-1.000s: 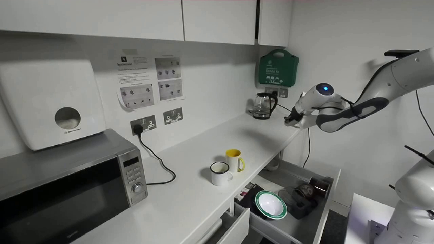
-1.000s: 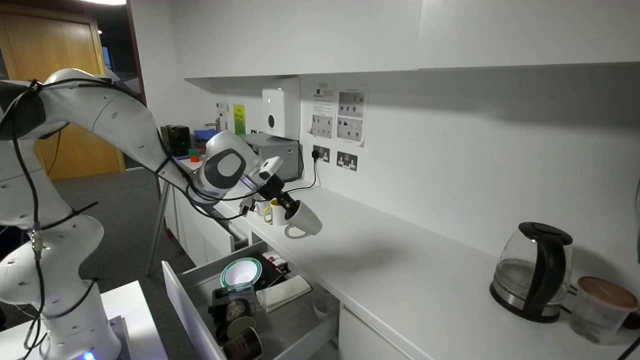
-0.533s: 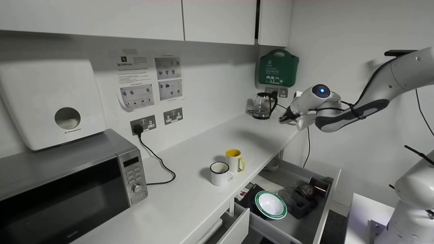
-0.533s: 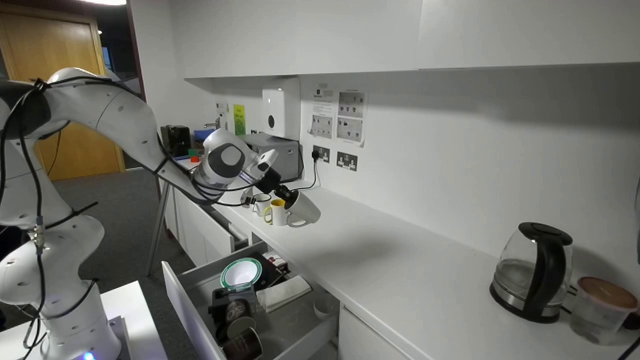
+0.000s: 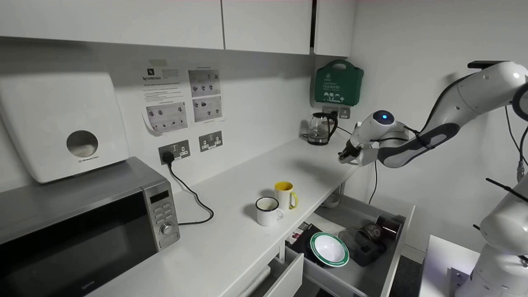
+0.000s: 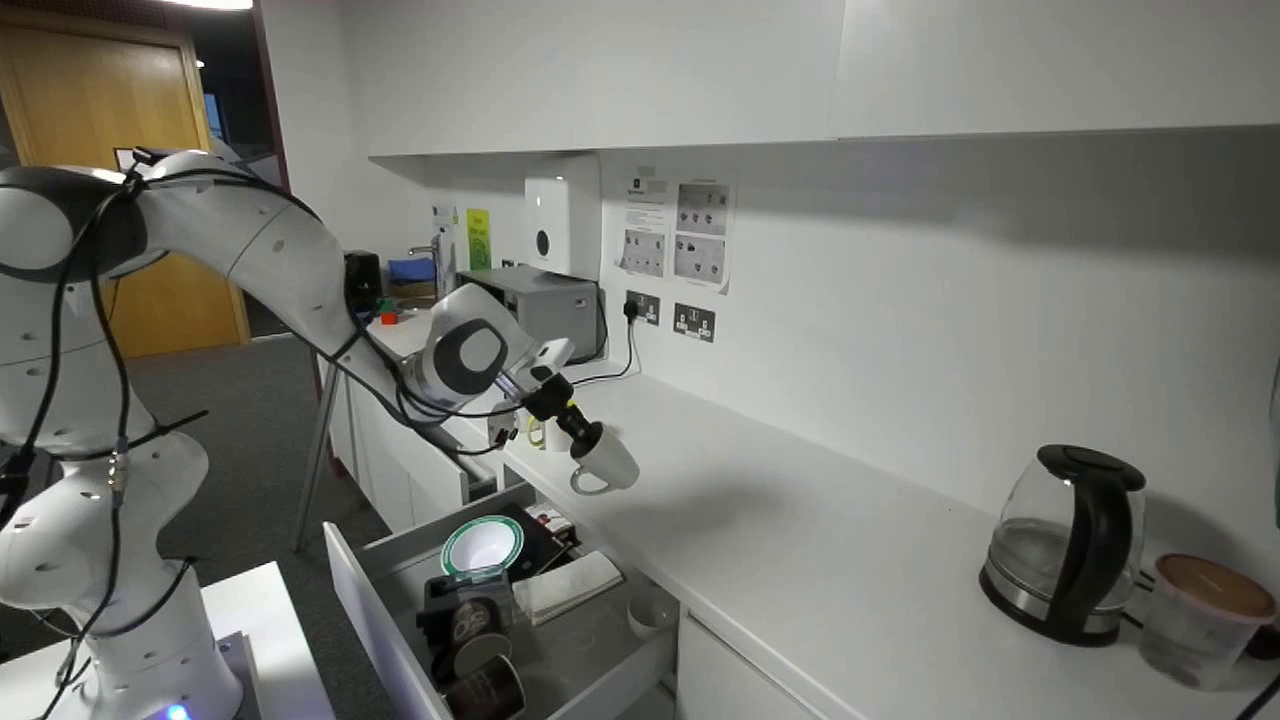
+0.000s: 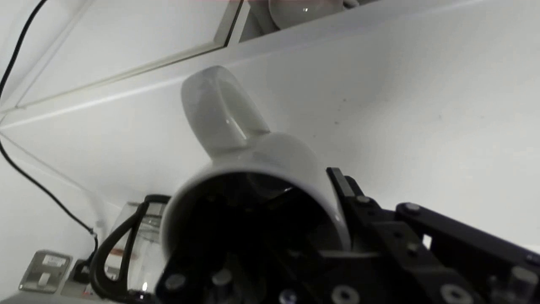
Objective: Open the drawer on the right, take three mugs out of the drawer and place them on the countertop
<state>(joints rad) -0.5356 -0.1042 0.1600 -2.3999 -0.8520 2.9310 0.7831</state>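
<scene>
In mid-frame, a white mug (image 6: 608,460) is held tilted over the counter (image 6: 760,540).
Its wall is pinched by the gripper (image 6: 587,437), one finger (image 7: 345,194) seen outside it in the wrist view. At centre in an exterior view, a black-rimmed mug (image 5: 266,215) and a yellow-lined mug (image 5: 283,199) are seen upright on the counter; at lower right, an open drawer (image 5: 373,274) is shown.

Two mugs (image 5: 267,215) on countertop (image 5: 231,243), third mug (image 6: 610,462) above it, in the jaws; bowl (image 5: 329,249) in drawer (image 5: 363,275)
</scene>
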